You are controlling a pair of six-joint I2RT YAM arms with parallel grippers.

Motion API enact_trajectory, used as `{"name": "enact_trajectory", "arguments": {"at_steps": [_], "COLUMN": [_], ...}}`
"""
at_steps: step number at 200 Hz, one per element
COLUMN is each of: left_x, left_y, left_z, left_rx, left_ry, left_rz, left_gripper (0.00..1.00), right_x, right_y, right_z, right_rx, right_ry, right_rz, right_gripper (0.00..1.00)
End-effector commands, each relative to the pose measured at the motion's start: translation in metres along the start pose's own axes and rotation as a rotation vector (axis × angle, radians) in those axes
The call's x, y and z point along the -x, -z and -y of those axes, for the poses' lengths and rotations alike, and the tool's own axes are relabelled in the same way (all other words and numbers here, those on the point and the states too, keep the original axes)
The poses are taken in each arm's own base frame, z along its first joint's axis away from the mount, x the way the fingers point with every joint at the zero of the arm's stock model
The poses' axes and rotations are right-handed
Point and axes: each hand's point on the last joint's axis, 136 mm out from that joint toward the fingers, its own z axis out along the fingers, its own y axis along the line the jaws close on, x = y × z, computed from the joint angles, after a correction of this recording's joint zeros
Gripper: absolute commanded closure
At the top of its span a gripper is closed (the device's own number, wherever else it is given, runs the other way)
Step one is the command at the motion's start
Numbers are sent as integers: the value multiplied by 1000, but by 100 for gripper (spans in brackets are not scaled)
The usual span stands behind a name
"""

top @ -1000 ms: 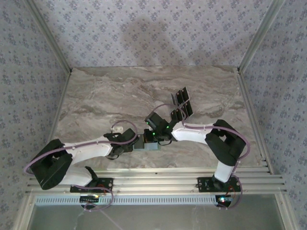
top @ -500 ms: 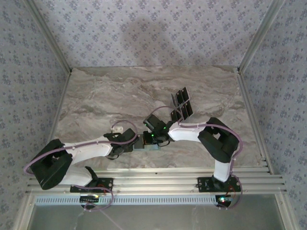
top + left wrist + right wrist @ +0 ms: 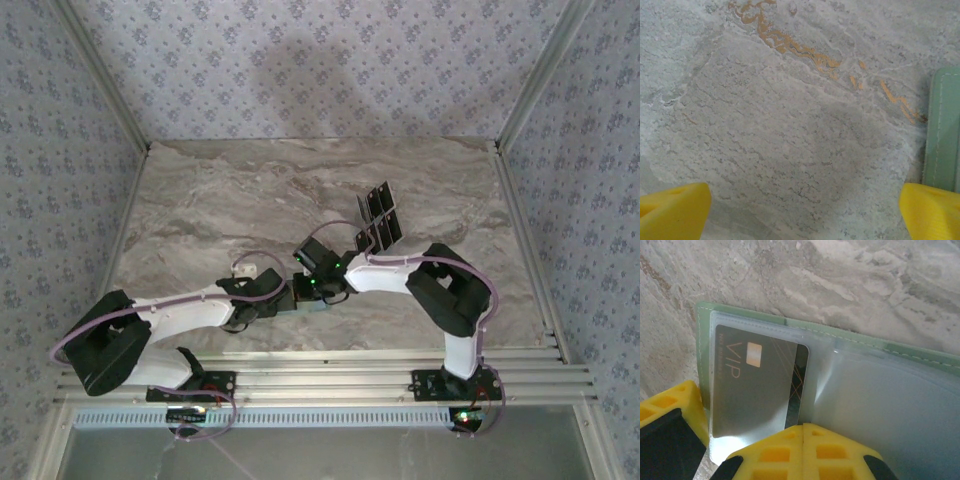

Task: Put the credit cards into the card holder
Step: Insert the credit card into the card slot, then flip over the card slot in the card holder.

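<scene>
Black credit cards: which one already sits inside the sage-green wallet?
The VIP-printed black card, under the soft sage-green wallet's clear sleeve. The other black cards stand in a rack on the marble table.

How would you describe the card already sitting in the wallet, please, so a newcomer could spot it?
Start at the pale green card holder lying open on the marble table. In its left clear pocket sits a dark card. Unlike the black cards racked farther back, it shows gold "VIP" lettering.

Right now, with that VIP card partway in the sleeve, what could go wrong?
1. The VIP card could skew in the clear sleeve; pushing may jam it.
2. The left gripper is open over bare table, so the wallet may slide.
</scene>
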Motion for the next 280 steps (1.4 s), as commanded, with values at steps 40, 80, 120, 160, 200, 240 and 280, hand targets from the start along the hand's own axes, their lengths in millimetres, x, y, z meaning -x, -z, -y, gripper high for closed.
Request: {"name": "enact_trajectory", "arguments": {"at_steps": [40, 80, 120, 160, 200, 240, 280], "left_x": [-1, 10, 22, 28, 31, 33, 32], "left_y": [-2, 8, 16, 17, 17, 17, 17], "left_z": [1, 0, 1, 1, 1, 2, 6], "left_rx": [-5, -11, -19, -14, -20, -31, -62], "left_ry": [8, 20, 28, 33, 46, 43, 41], "left_rz": [-5, 28, 51, 58, 59, 60, 64], "left_gripper": [3, 3, 2, 1, 1, 0, 0], "right_x": [4, 15, 18, 14, 7, -1, -5], "right_y": [19, 50, 50, 40, 27, 14, 5], "right_z": [-23, -10, 12, 23, 36, 37, 25], "right_rx": [47, 0, -45, -75, -99, -67, 21], "right_ry": [55, 74, 60, 97, 83, 52, -18], "right_rz": [12, 72, 50, 17, -16, -53, -73], "right_gripper": [100, 82, 59, 56, 55, 53, 52]}}
